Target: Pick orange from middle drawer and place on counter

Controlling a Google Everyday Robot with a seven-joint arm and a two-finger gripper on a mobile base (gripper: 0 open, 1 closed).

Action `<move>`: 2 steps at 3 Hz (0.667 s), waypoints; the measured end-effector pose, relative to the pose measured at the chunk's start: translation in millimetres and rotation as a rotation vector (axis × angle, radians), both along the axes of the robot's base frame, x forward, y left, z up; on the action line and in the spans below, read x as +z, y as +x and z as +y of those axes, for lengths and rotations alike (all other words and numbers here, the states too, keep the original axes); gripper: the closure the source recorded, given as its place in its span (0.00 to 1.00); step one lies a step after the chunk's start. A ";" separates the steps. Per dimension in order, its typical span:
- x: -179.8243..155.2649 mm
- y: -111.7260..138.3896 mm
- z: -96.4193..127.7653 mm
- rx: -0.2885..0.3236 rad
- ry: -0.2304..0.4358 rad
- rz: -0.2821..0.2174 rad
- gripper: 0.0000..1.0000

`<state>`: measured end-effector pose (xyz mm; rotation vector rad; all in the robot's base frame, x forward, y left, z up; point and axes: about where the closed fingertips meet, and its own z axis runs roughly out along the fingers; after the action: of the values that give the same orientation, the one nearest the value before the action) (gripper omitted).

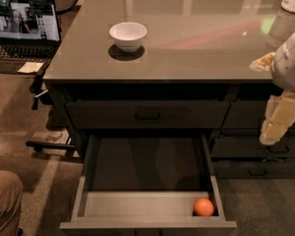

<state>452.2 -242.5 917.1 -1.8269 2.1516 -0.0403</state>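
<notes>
The orange (203, 206) lies in the front right corner of the open middle drawer (147, 168), against its front wall. The drawer is pulled fully out below the counter (187, 38), and the rest of its dark floor is bare. My gripper (279, 121) hangs at the right edge of the view, below the white arm (291, 60). It is beside the counter's front right corner, above and to the right of the drawer, well apart from the orange.
A white bowl (128, 35) stands on the counter's left part. A shut flat drawer front (147, 115) sits above the open one, with narrower drawers (258, 149) to the right. An open laptop (23, 26) is at far left, a person's knee (4, 200) at bottom left.
</notes>
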 end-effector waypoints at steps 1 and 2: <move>-52.0 6.6 -19.6 0.082 0.009 0.018 0.00; -106.8 9.8 -30.2 0.204 0.007 0.013 0.00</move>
<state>462.0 -272.7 810.3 -2.0372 1.9598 0.0254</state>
